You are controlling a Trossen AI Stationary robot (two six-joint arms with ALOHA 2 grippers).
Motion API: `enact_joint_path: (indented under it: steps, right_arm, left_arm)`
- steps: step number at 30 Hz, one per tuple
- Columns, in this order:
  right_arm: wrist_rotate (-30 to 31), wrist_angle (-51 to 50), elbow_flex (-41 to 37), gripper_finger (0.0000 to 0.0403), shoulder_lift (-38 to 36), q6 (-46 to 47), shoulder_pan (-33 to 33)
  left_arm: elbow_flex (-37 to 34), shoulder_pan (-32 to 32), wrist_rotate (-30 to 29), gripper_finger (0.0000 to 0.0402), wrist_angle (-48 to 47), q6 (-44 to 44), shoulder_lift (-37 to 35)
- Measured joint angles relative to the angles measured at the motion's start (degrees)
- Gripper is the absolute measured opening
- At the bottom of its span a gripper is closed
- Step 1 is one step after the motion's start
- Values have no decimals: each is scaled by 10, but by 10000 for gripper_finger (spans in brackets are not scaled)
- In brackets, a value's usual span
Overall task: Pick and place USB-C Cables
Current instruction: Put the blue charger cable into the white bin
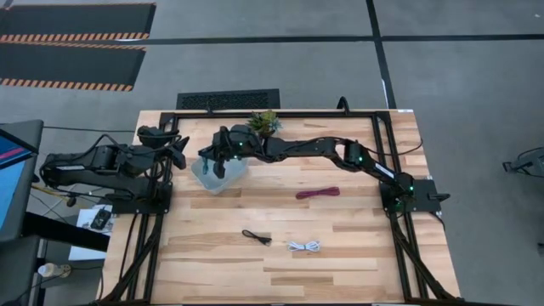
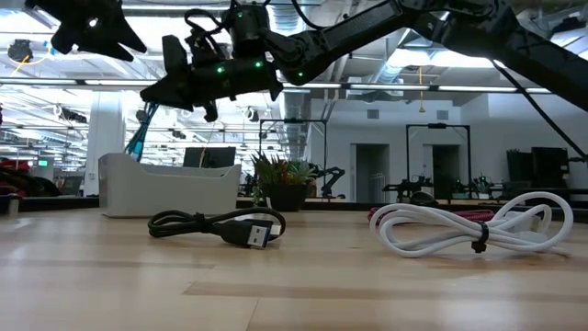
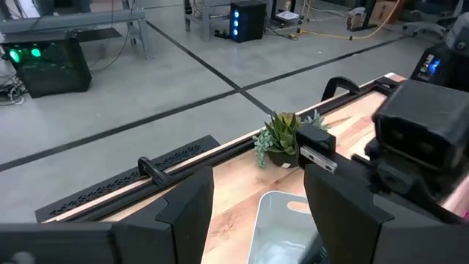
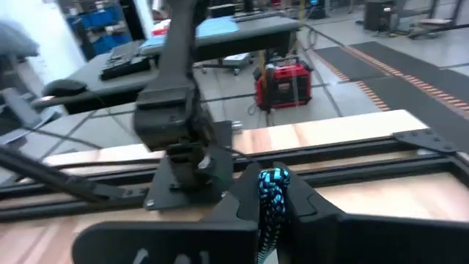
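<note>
My right gripper (image 1: pixel 219 163) reaches across the table and hovers over the clear bin (image 1: pixel 218 177), shut on the teal cable (image 4: pixel 272 196). In the low view it (image 2: pixel 188 83) hangs well above the bin (image 2: pixel 170 188). My left gripper (image 3: pixel 256 220) waits open at the bin's left (image 1: pixel 176 150), raised off the table. The maroon cable (image 1: pixel 317 193) lies flat on the table's middle. The black cable (image 1: pixel 256 237) and the white cable (image 1: pixel 303 246) lie nearer the near edge. In the low view they show as black (image 2: pixel 220 226) and white (image 2: pixel 469 228). My right gripper pinches the teal cable bundle (image 4: pixel 272 209) between its two fingers. The braided strands stand up in the gap between the fingertips. The cable is lifted clear of the table, above the bin. Which part of the bundle it has, I cannot tell.
A small potted plant (image 1: pixel 263 122) stands at the far edge, just behind the bin. A dark metal frame (image 1: pixel 374 153) runs around the table. The right arm (image 1: pixel 323 149) spans the far half of the table. Bare wood lies along the near edge (image 1: pixel 357 272).
</note>
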Motion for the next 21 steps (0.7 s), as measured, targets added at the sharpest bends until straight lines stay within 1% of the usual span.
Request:
enact_joint_path:
  steps: [2,4,7,10,14,21]
  right_arm:
    - [-7,-12,0,22,0,-10,0]
    - [-6,-47,0,22,-1,-33,0]
    - [7,-100,0,21,-1,-71,0]
    - [45,-126,0,18,-4,-122,6]
    - [77,-158,8,16,-4,-197,25]
    - [198,-176,10,16,-7,-356,68]
  left_arm:
    - [0,0,0,203,4,3,0]
    - [0,0,0,203,5,7,0]
    - [0,0,0,203,4,8,0]
    - [0,0,-1,203,4,8,0]
    - [0,0,-1,203,9,3,0]
    - [0,0,0,203,9,-2,0]
